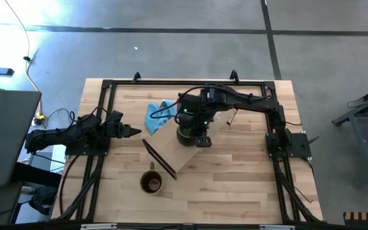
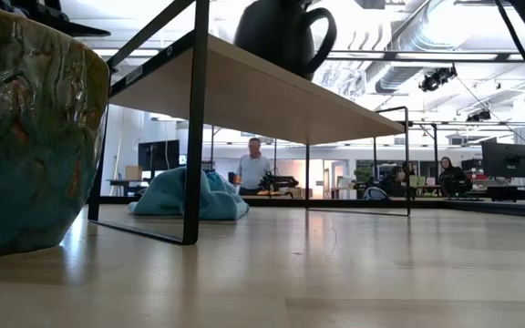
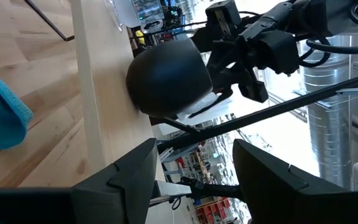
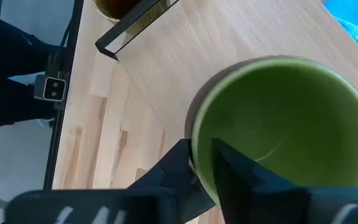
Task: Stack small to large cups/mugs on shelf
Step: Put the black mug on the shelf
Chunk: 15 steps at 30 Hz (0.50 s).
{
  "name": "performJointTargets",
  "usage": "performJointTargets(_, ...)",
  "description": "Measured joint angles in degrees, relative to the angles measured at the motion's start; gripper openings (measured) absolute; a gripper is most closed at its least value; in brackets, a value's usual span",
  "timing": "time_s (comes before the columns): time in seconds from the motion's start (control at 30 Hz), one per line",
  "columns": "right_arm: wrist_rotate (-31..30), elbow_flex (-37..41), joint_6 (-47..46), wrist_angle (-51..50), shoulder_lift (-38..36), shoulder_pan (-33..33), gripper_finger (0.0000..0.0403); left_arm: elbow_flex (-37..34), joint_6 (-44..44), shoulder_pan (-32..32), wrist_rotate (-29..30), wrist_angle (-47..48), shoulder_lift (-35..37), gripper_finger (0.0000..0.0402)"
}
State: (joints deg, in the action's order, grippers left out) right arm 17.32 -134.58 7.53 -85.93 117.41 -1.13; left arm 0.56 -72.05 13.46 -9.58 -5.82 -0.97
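Note:
The green mug, dark outside and green inside, stands upright on the pale wood shelf, its base on the board. In the low view the green mug shows on top of the shelf. My right gripper comes down over the mug from above. One finger is inside the rim and one outside, a little apart. The brown mug stands on the tabletop in front of the shelf. My left gripper waits open and level at the table's left side. My right gripper straddles the green mug's rim from above, slanting down, with one finger inside the mug and the other outside its wall. The jaws stand slightly wider than the wall. I cannot tell whether either finger touches it. The mug rests upright on the shelf.
A blue cloth lies crumpled on the table behind the shelf's left part. The shelf's black end frame stands close to the brown mug. Black rails edge the tabletop. People sit in the room beyond the table.

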Motion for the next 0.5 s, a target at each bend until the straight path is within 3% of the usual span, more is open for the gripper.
performJointTargets(0.23,-0.2,0.1,-0.2,0.0,0.0,0.0,0.0073,0.0,0.0,0.0,-0.7,0.0,0.0,0.0200)
performJointTargets(0.5,0.1,0.1,-1.3,-0.5,1.4,0.0,0.0056,0.0,0.0,0.0,-1.0,-0.1,0.0,0.0200)
